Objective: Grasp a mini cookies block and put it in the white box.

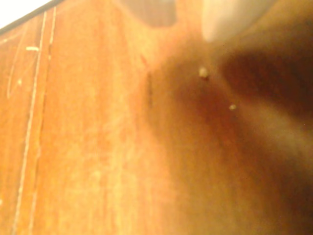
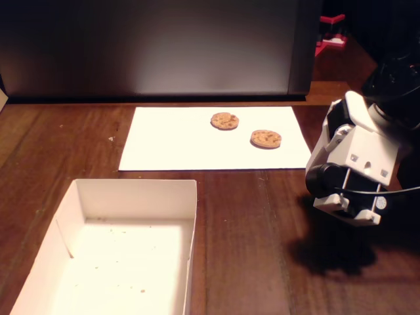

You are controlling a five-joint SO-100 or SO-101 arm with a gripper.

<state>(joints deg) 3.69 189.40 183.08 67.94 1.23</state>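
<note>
**Cookies on paper, arm apart**

Two round brown mini cookies (image 2: pixel 224 121) (image 2: pixel 266 138) were seen on a flat white paper sheet (image 2: pixel 170 141). The shallow white cardboard box (image 2: pixel 187 216) lay nearer. The white arm's gripper (image 2: pixel 348 207) was held rightward; its opening could not be judged.

in the fixed view we see a dim room with warm light glaring off the paper sheet (image 2: pixel 197 141) and the white box (image 2: pixel 125 262). our wrist view is blurred, orange-tinted, with a dark shadow at right.
</note>
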